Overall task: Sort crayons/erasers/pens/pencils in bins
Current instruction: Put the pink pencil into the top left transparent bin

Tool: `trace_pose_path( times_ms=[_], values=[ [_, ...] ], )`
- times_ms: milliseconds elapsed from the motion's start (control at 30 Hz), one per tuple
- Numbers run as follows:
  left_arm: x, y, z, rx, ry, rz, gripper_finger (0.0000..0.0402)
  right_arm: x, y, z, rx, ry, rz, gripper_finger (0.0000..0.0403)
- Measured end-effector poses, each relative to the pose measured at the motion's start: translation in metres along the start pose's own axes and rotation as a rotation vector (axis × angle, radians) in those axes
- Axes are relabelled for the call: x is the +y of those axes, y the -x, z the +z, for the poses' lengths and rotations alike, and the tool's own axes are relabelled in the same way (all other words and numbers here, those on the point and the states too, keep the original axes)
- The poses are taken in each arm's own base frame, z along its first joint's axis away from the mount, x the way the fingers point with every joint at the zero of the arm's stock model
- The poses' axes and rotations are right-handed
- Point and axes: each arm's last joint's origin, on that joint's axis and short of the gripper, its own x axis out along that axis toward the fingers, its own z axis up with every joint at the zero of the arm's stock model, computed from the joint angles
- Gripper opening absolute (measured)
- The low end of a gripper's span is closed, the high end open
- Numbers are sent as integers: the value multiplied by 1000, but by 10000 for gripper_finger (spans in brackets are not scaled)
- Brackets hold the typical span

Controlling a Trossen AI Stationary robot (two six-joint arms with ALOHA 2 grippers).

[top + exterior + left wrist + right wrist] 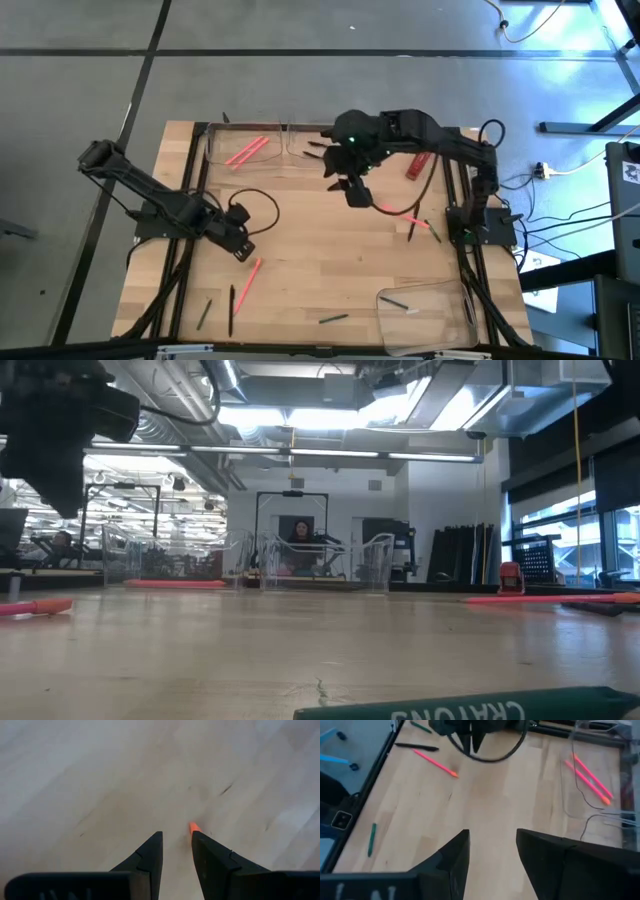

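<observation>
Your left claw [240, 248] sits low at about eight o'clock on the pale wooden surface [320, 250], its fingers [150, 857] parted with nothing between them, and the tip of a bright pink-red stick [193, 826] pokes out just beside one finger. From above you see that pink-red stick [250, 277] lying just past the claw toward six o'clock. Your right claw [356, 190] hangs near the centre, slightly toward twelve, its fingers [452, 857] partly open and empty over bare wood. The first clear plastic rectangular bin [245, 150] at eleven o'clock has two pink-red sticks [246, 151] in it; the second clear bin [305, 145] stands beside it at twelve, partly hidden by the right arm; the third clear bin [425, 315] sits at five o'clock with a dark stick [396, 299] inside. Loose dark sticks lie at seven o'clock [205, 314] and at six o'clock [333, 319], and more sticks [415, 222] lie scattered at three o'clock. In the low view a dark green crayon [470, 706] lies close to the camera.
</observation>
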Motion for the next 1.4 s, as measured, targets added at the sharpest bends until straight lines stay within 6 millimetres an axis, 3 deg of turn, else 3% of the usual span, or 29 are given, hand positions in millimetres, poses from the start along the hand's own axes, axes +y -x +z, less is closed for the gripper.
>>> trace_pose_path(
  times_ms=[333, 567, 733, 1000, 1400],
  values=[
    [-36, 11, 10, 90, 41, -74, 96, 28, 10, 6, -38, 37, 3, 165],
    [-51, -22, 3, 222, 36, 46, 96, 32, 14, 6, -34, 8, -93, 165],
    [-53, -41, 0, 224, 31, 130, 96, 32, 14, 6, -35, -23, -93, 165],
    [-62, -63, -2, 193, 2, 105, 96, 32, 14, 6, -31, -26, -92, 165],
    [-60, -82, -6, 193, 21, 187, 96, 32, 14, 3, -5, -27, -88, 165]
  ],
)
